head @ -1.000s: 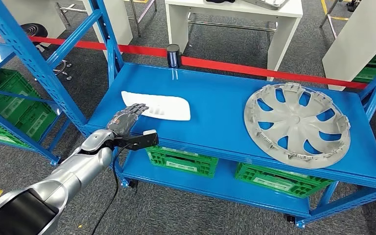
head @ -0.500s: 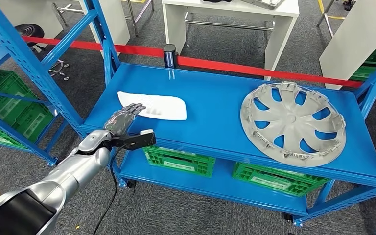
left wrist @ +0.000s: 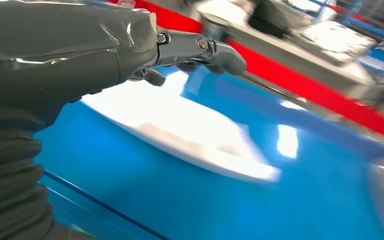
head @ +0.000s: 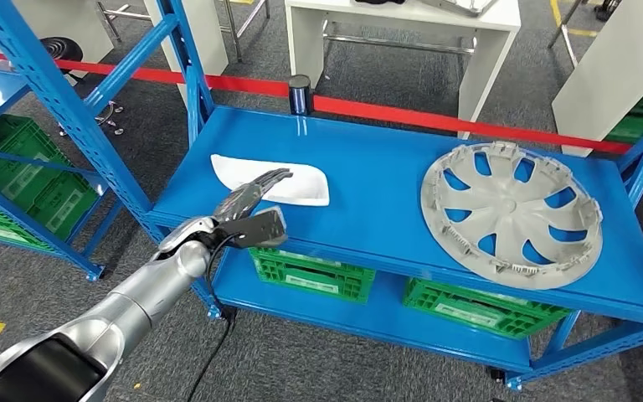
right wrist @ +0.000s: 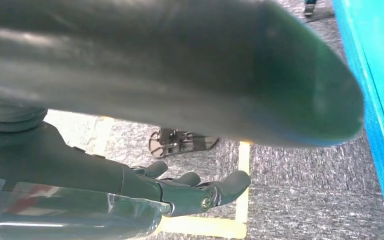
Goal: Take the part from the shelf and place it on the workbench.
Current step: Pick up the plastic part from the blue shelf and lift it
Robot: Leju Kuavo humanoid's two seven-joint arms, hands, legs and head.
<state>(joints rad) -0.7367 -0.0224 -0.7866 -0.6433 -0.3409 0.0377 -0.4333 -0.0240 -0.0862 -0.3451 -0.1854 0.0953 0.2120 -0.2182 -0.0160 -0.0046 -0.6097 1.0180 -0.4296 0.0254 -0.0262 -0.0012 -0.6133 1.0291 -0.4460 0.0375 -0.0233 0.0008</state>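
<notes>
A flat white part (head: 270, 179) lies on the blue shelf (head: 368, 151), toward its left side. My left hand (head: 255, 193) hovers over the part's near edge with its fingers stretched out and apart, holding nothing. The left wrist view has the same white part (left wrist: 180, 132), blurred, just beyond the outstretched fingers (left wrist: 200, 50). My right hand (right wrist: 180, 192) hangs by my side above the carpet, fingers loosely extended and empty.
A large grey wheel cover (head: 509, 211) lies on the shelf's right half. A dark cylinder (head: 300, 94) stands at the shelf's back edge. Green crates (head: 314, 273) sit on the lower level. A blue rack upright (head: 67, 109) rises at left. Red tape and white tables lie behind.
My left hand has moved slightly to the right, from the white part's near-left corner along its near edge. The camera shifted slightly.
</notes>
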